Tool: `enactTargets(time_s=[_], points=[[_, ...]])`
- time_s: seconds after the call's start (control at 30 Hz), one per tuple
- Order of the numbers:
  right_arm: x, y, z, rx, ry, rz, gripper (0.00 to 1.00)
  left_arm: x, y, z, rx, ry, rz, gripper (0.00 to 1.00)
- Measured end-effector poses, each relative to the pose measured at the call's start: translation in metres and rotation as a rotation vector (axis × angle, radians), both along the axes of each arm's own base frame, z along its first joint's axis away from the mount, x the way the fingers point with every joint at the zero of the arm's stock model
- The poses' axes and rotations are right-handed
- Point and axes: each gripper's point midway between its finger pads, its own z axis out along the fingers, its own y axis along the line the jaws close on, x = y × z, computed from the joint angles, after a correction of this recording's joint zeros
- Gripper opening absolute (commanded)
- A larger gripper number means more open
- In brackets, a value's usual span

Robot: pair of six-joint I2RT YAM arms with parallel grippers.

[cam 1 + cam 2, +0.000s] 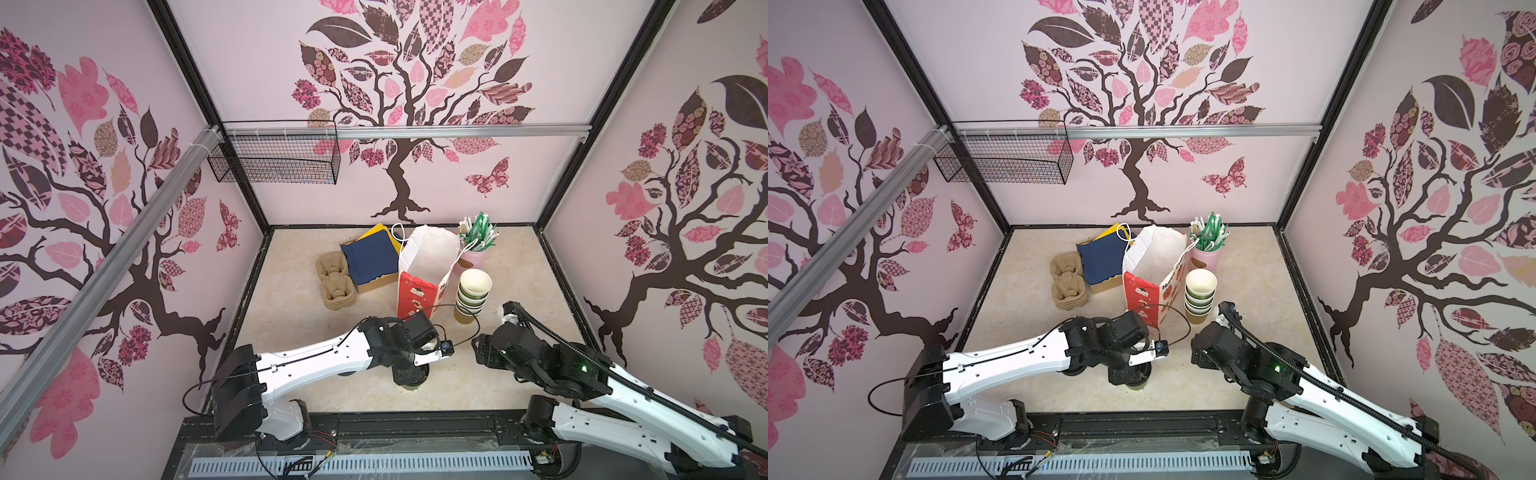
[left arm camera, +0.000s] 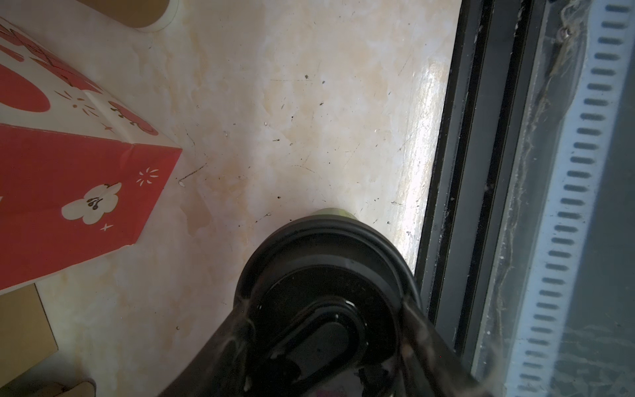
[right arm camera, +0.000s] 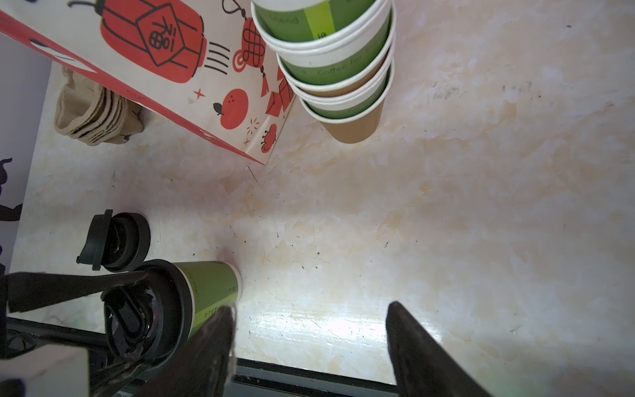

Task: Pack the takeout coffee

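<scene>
One takeout coffee (image 3: 209, 288), a green paper cup with a black sip lid (image 2: 323, 275), stands near the table's front edge. My left gripper (image 2: 323, 319) comes down on it from above. Its fingers (image 2: 415, 319) press against both sides of the lid rim, shut on the cup. In both top views the left wrist hides most of the cup; a green sliver (image 1: 411, 387) (image 1: 1138, 386) shows below it. My right gripper (image 3: 309, 312) is open over bare table just right of the cup, holding nothing. The red and white paper bag (image 1: 419, 270) (image 1: 1154, 266) stands open behind.
A loose black lid (image 3: 117, 240) lies beside the held cup. A stack of lidless cups (image 1: 471, 297) stands right of the bag. Pulp cup carriers (image 1: 334, 282), a box of blue napkins (image 1: 372, 257) and a pink cup of straws (image 1: 476, 245) are at the back. The front rail (image 2: 446, 206) is close.
</scene>
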Motion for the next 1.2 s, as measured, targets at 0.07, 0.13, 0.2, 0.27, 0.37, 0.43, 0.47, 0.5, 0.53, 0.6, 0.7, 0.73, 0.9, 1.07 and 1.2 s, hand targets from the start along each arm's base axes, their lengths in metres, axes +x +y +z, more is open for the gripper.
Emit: enactTargets(time_s=[0.07, 0.13, 0.2, 0.27, 0.37, 0.43, 0.47, 0.5, 0.53, 0.6, 0.7, 0.73, 0.9, 1.07, 1.2], points=[[0.000, 0.000, 0.000, 0.004, 0.000, -0.002, 0.73, 0.000, 0.000, 0.000, 0.000, 0.000, -0.001, 0.57], [0.000, 0.000, 0.001, 0.008, -0.001, -0.005, 0.73, 0.000, 0.000, 0.000, 0.001, 0.000, -0.001, 0.57], [0.000, -0.001, 0.001, 0.010, -0.001, -0.006, 0.73, 0.000, 0.000, 0.000, 0.000, 0.000, -0.001, 0.59], [-0.001, -0.001, 0.001, 0.011, -0.001, -0.007, 0.73, 0.000, 0.000, 0.001, -0.003, 0.000, 0.002, 0.61], [-0.001, -0.001, 0.001, 0.012, -0.001, -0.007, 0.74, -0.001, 0.000, 0.003, -0.015, 0.009, 0.017, 0.68], [-0.001, -0.001, 0.001, 0.014, -0.002, -0.008, 0.74, 0.001, -0.001, 0.004, -0.025, 0.010, 0.030, 0.71], [-0.001, -0.002, 0.001, 0.015, -0.001, -0.008, 0.74, 0.002, -0.002, 0.006, -0.034, 0.011, 0.040, 0.72], [-0.002, -0.003, 0.000, 0.014, 0.000, -0.008, 0.73, 0.003, -0.002, 0.007, -0.043, 0.010, 0.046, 0.74], [-0.002, -0.003, -0.001, 0.015, 0.001, -0.009, 0.74, 0.004, -0.003, 0.008, -0.048, 0.009, 0.051, 0.74], [-0.002, -0.004, -0.001, 0.016, 0.001, -0.010, 0.74, 0.005, -0.003, 0.009, -0.053, 0.009, 0.055, 0.75], [-0.003, -0.004, -0.001, 0.017, 0.000, -0.010, 0.74, 0.004, -0.004, 0.009, -0.056, 0.010, 0.054, 0.75], [-0.003, -0.004, -0.001, 0.018, -0.001, -0.010, 0.74, 0.005, -0.004, 0.009, -0.057, 0.010, 0.054, 0.75], [-0.003, -0.003, -0.001, 0.020, 0.003, -0.007, 0.74, 0.005, -0.004, 0.009, -0.057, 0.010, 0.051, 0.82], [-0.004, -0.002, -0.001, 0.022, 0.007, -0.004, 0.75, 0.002, -0.006, 0.019, -0.096, 0.014, 0.047, 0.91], [-0.006, 0.000, -0.002, 0.031, 0.016, 0.007, 0.75, 0.000, -0.011, 0.055, -0.236, -0.005, 0.058, 0.97]])
